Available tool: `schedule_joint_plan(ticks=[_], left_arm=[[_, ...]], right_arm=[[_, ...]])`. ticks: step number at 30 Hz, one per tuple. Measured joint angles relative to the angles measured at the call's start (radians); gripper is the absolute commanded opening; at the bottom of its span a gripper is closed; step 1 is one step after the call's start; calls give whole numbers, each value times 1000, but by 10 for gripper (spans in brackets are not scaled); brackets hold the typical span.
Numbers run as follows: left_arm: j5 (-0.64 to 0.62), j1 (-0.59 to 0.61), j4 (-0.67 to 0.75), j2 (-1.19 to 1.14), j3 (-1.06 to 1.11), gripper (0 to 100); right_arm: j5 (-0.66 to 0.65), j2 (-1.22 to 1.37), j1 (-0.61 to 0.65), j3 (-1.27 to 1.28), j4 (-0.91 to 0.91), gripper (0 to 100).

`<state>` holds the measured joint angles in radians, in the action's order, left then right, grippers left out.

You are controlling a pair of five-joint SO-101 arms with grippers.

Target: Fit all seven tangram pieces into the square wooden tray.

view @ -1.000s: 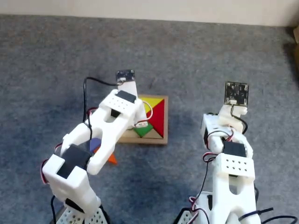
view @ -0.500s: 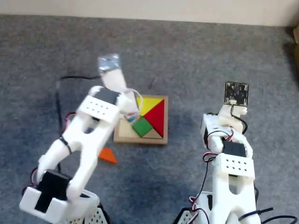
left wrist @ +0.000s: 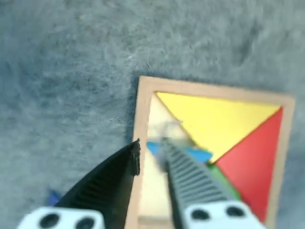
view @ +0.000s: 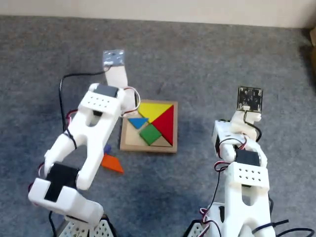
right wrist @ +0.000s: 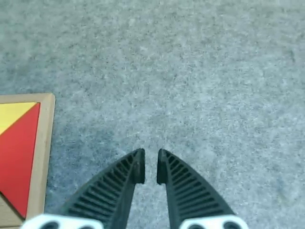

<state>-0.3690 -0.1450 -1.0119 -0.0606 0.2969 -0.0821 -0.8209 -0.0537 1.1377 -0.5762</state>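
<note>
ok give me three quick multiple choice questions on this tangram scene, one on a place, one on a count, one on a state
1. Where is the orange piece relative to the wooden tray? A inside it; B on the carpet outside it; C propped on its wall.
2. How many coloured pieces lie in the tray? A two; B four; C seven.
3. What does the right end effector hold? A nothing; B a triangle; C the tray.
Answers: B, it lies flat on carpet, apart from the tray's wall; B, a yellow triangle, a red triangle, a blue triangle and a green square; A, it hangs over bare carpet with nothing between its fingers.
</note>
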Motion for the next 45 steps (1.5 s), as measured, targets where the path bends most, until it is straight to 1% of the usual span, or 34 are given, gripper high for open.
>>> schedule_joint_plan(ticks=[3,10,13,16,19,26,28,32,45], left_arm=[[158,0,-109,-43,-100,145],[690,0,-252,-196,-313,149],[848,0,-318,-278,-404,181],[961,0,-382,-362,-494,191],[1023,0,-434,-439,-582,193],[1112,-12,-554,-549,-744,194],[1134,-21,-583,-571,-775,212],[1148,-21,-598,-620,-827,256],[1148,-21,-601,-747,-898,247]], right_arm=[[0,0,0,0,0,56],[0,0,0,0,0,56],[0,0,0,0,0,56],[0,0,0,0,0,56],[0,0,0,0,0,56],[0,0,2,0,0,56],[0,0,2,0,0,56],[0,0,2,0,0,56],[0,0,2,0,0,56]])
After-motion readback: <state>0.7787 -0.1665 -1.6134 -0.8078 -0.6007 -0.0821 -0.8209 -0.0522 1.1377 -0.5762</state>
